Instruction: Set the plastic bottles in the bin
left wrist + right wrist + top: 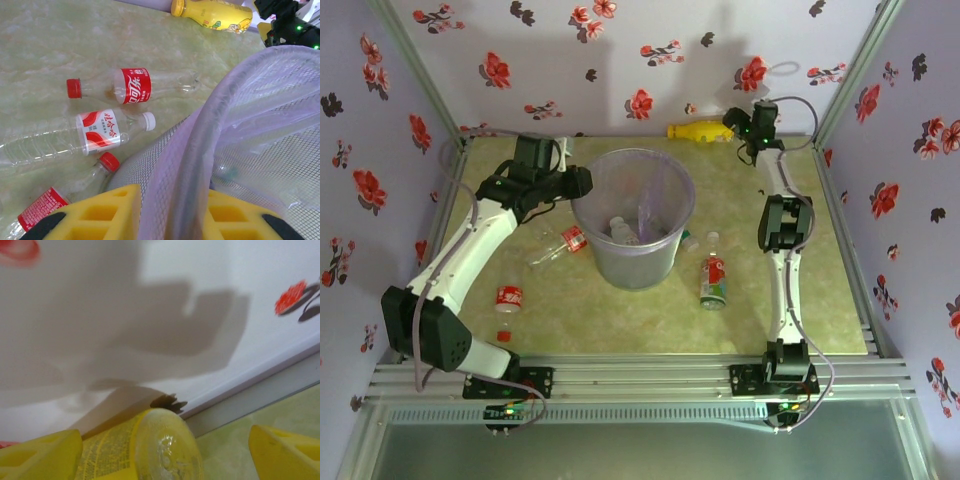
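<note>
The bin (640, 262) stands mid-table with a lilac liner and a bottle (619, 229) lying inside. My left gripper (582, 183) is part open around its left rim; in the left wrist view the rim (200, 140) runs between the yellow fingers (107, 212) of the left gripper (172, 215). Three clear bottles (132, 86) (95, 132) (75, 192) lie beside the bin. The yellow bottle (698, 130) lies against the far wall. My right gripper (733, 128) is open around its base (162, 445), the right finger (282, 450) standing clear of it.
More bottles lie on the table: one left of the bin (558, 245), one near the front left (508, 298), one to the bin's right (714, 278). Flowered walls close in the back and both sides, and a metal rail (650, 375) runs along the near edge.
</note>
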`<action>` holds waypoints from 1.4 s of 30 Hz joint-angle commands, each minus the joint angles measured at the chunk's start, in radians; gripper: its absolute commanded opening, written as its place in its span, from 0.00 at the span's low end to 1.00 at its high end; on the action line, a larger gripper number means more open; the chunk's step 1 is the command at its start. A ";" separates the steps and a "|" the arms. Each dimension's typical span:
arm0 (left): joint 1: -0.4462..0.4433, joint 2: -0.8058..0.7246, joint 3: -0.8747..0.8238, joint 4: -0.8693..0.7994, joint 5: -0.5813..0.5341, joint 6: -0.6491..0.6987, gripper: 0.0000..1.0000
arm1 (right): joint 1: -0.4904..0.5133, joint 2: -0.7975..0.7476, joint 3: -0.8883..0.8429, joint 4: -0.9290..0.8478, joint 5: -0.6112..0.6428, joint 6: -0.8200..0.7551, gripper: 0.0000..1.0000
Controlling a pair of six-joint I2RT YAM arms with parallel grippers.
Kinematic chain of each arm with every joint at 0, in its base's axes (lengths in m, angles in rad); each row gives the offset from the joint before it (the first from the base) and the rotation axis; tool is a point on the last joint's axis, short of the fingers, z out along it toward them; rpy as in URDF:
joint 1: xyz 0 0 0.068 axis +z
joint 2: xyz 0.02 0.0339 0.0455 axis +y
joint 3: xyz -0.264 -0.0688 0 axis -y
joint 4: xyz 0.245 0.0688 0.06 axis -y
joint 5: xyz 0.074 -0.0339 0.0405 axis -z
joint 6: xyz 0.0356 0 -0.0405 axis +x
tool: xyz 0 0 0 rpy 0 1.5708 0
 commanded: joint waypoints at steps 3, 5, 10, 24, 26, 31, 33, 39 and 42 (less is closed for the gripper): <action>0.004 0.025 0.020 -0.022 -0.031 -0.016 0.28 | 0.030 0.018 0.045 -0.017 -0.005 -0.030 0.84; 0.004 0.018 0.024 -0.028 -0.038 -0.017 0.28 | 0.031 0.025 0.055 -0.036 -0.003 -0.026 0.82; 0.004 -0.008 0.018 -0.032 -0.048 -0.020 0.27 | 0.034 0.032 0.060 -0.116 0.025 -0.026 0.77; 0.005 -0.032 0.001 -0.035 -0.053 -0.024 0.27 | 0.044 -0.110 -0.198 -0.052 -0.086 -0.009 0.74; 0.004 -0.038 -0.001 -0.037 -0.053 -0.024 0.27 | 0.056 -0.167 -0.297 -0.023 -0.092 -0.034 0.73; 0.005 -0.053 -0.006 -0.043 -0.053 -0.021 0.27 | 0.123 -0.356 -0.553 -0.043 -0.089 -0.165 0.73; 0.004 -0.066 -0.012 -0.047 -0.057 -0.019 0.27 | 0.157 -0.505 -0.753 -0.027 0.007 -0.188 0.73; 0.016 -0.087 -0.023 -0.056 -0.064 -0.015 0.27 | 0.210 -0.815 -1.084 -0.037 0.227 -0.275 0.77; 0.021 -0.086 -0.016 -0.061 -0.064 -0.007 0.27 | 0.208 -0.802 -1.018 -0.102 0.244 -0.379 0.82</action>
